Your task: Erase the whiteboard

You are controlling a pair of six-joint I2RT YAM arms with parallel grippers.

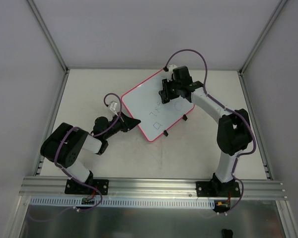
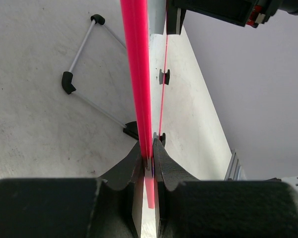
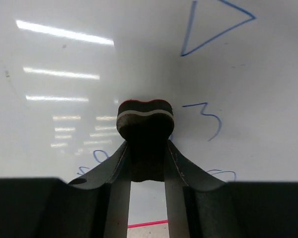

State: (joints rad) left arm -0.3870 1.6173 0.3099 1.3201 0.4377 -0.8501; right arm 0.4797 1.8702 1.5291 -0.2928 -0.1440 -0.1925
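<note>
Right fingers (image 3: 116,168) pinch the eraser (image 3: 145,116) on the whiteboard (image 1: 144,99); blue marks (image 3: 208,119) lie just beyond it. Left fingers (image 2: 165,161) clamp its edge.

1. The whiteboard (image 1: 156,106) rests askew on the table (image 1: 89,94), near its middle, ahead of both arm bases.
2. The left arm's fingers (image 2: 126,168) clamp the board's near-left edge between them.
3. The right arm's fingers (image 3: 113,171) grip an eraser (image 3: 145,118), set against the board's far-right part.
4. Pen marks (image 1: 156,113) lie nearer than the eraser.
5. Two clips (image 1: 185,117) sit on the near-right edge.
</note>
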